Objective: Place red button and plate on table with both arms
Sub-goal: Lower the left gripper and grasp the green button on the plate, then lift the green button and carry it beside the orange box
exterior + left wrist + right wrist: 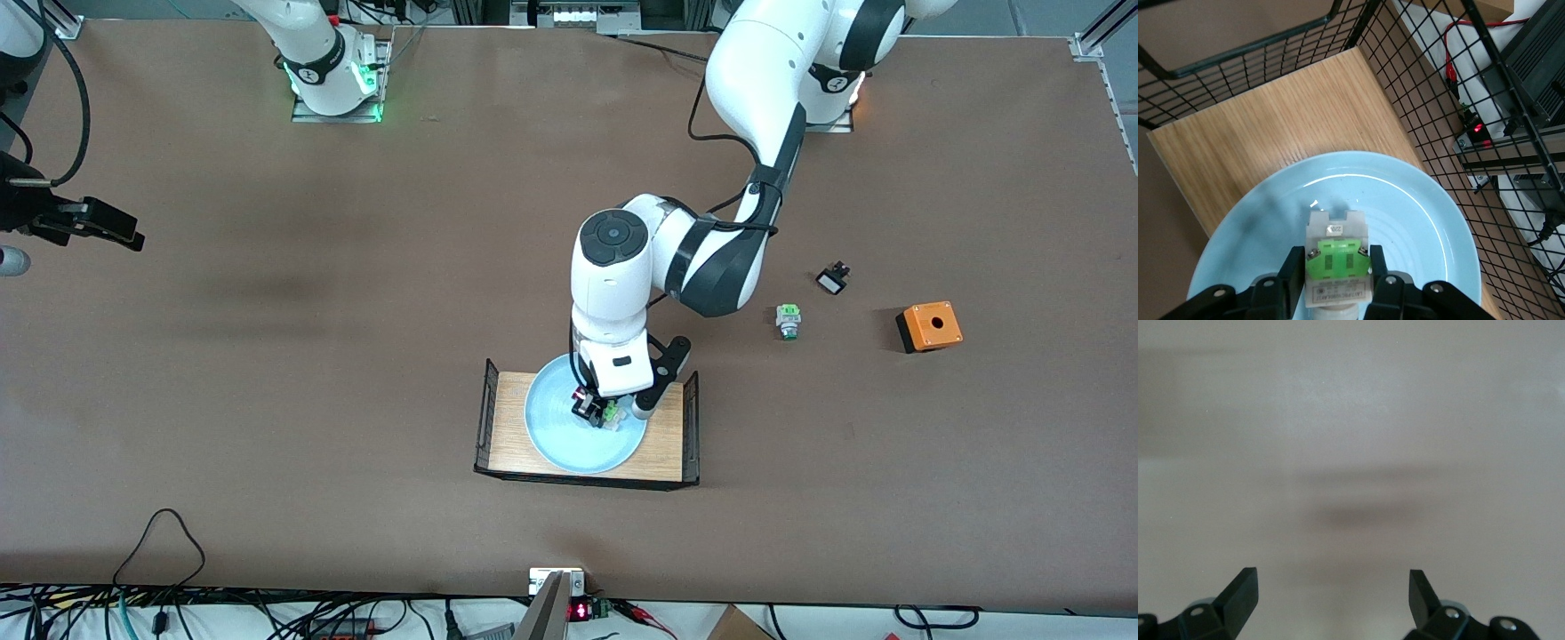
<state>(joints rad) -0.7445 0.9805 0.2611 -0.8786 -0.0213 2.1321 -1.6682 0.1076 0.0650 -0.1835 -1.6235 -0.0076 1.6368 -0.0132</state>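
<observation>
The red button [610, 414] lies in the pale blue plate [551, 436], clamped between the fingers of the left tool [597, 413], which is down over the plate. In the left wrist view the two black fingers [1293, 273] press the sides of its bright green block, with the whitish body showing above and below; its red cap is hidden there, and in the front view the button is mostly covered by the arm's wrist. One plate sits on one small wooden tray [511, 427] with black wire mesh ends, toward the front-camera edge of the brown desk [267, 373]; part of the plate's rim is hidden under the left arm.

The right tool [107, 224] waits at the right arm's end of the desk, partly cut off by the edge of the front view. Its fingers [1241, 590] stand wide apart over bare desk with nothing between them.

Three other small things lie toward the left arm's end: one green-and-white switch piece [788, 320], one black-and-white piece [833, 280] a little farther from the front camera, and one orange box [929, 325] with a round hole in its top. Two arms are in view; the right arm's upper part is cut off.
</observation>
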